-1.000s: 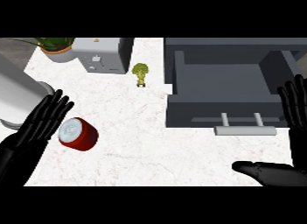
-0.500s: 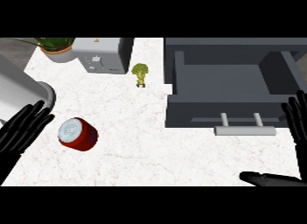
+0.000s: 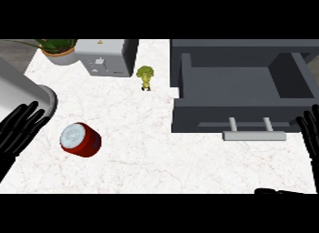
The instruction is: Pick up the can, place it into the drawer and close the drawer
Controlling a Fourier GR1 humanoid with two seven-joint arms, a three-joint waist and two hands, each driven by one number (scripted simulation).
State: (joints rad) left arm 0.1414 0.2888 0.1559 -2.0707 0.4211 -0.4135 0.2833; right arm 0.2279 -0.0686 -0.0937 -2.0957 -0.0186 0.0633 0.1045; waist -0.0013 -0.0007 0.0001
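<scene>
- Left hand point(image 3: 14, 132), fingers spread and straight, holds nothing at the frame's left edge.
- The red can point(image 3: 80, 139) stands upright on the desk point(image 3: 161, 159) just right of those fingers, silver end facing up.
- Right hand point(image 3: 317, 134), fingers spread, sits far right beside the open drawer point(image 3: 246, 88), well apart from the can.

The can point(image 3: 80, 139) is red with a silvery-white top, standing upright on the white marbled counter point(image 3: 161, 154) at the left. The dark grey drawer point(image 3: 246, 88) at the upper right stands pulled open, its pale bar handle point(image 3: 253, 135) facing the near side, well apart from the can.
</scene>
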